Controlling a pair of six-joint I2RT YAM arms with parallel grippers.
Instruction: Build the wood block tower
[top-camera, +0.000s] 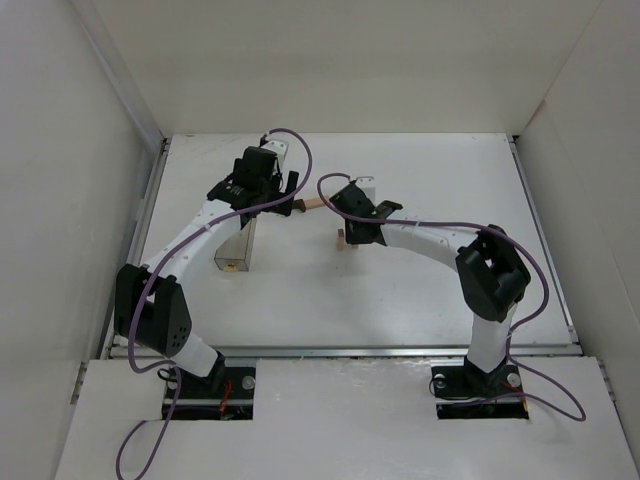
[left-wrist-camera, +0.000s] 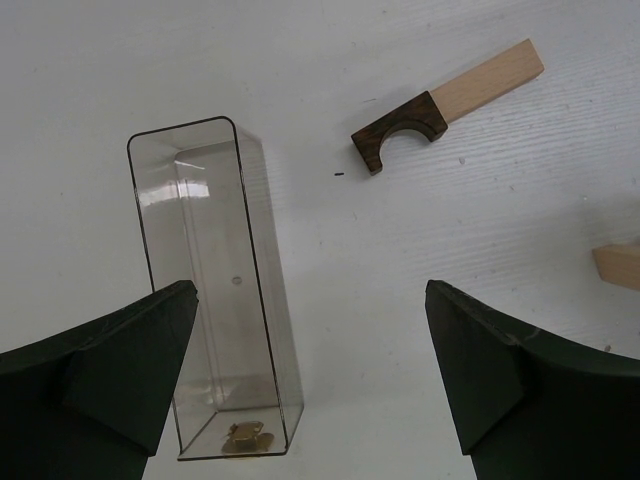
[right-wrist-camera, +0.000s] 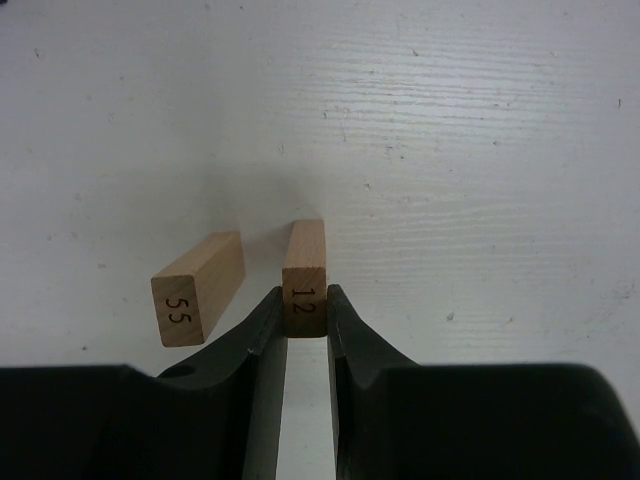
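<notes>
Two light-tan wood blocks stand upright side by side in the right wrist view. My right gripper (right-wrist-camera: 304, 302) is shut on the top of the one marked 12 (right-wrist-camera: 304, 255). The block marked 55 (right-wrist-camera: 198, 288) stands free just left of it, with a small gap between them. From the top view, the right gripper (top-camera: 350, 232) is mid-table over these blocks (top-camera: 341, 239). A flat tan bar (left-wrist-camera: 490, 80) lies end to end with a dark brown arch piece (left-wrist-camera: 398, 135). My left gripper (left-wrist-camera: 310, 370) hangs open above the table with nothing between its fingers.
A clear plastic rectangular box (left-wrist-camera: 215, 280) lies under the left gripper's left finger, with a small brass-coloured thing at its near end. The block (left-wrist-camera: 618, 266) marked 55 also shows at the right edge of the left wrist view. White walls enclose the table (top-camera: 430, 290).
</notes>
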